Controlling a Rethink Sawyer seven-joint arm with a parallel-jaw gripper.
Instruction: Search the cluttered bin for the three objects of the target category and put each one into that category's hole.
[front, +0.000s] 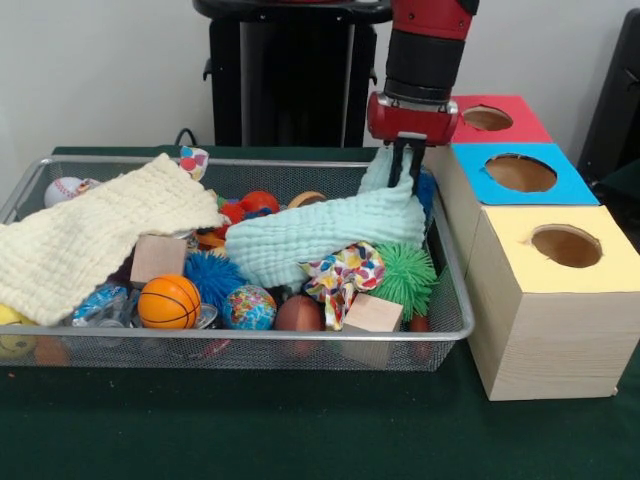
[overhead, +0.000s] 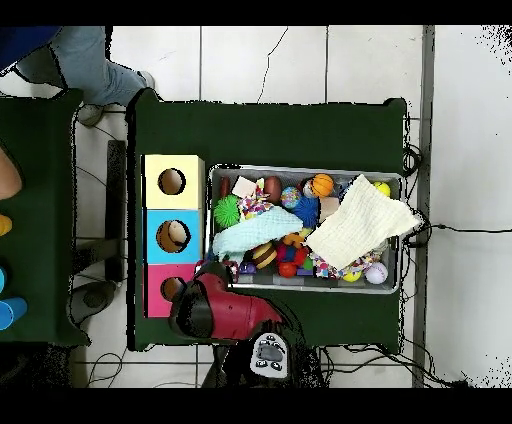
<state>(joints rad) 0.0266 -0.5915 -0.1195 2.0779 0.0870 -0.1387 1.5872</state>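
Note:
The wire mesh bin (front: 250, 345) is full of clutter and also shows in the overhead view (overhead: 310, 169). My gripper (front: 402, 170) hangs over the bin's far right corner. Its fingers are shut on a raised corner of a mint-green cloth (front: 320, 235). The cloth drapes over the toys in the middle of the bin. The red-topped box (front: 520, 125) with its round hole (front: 487, 118) stands just right of the gripper. I cannot make out any tan-orange or pale yellow plush toy for certain. They may lie under the cloths.
A cream cloth (front: 90, 235) covers the bin's left part. Around it lie a small basketball (front: 168, 301), blue (front: 212, 275) and green (front: 405, 275) spiky balls, and wooden blocks (front: 372, 314). The blue-topped (front: 520, 173) and yellow-topped (front: 566, 247) boxes stand in front of the red one. A person's legs (overhead: 90, 65) show at the overhead view's top left.

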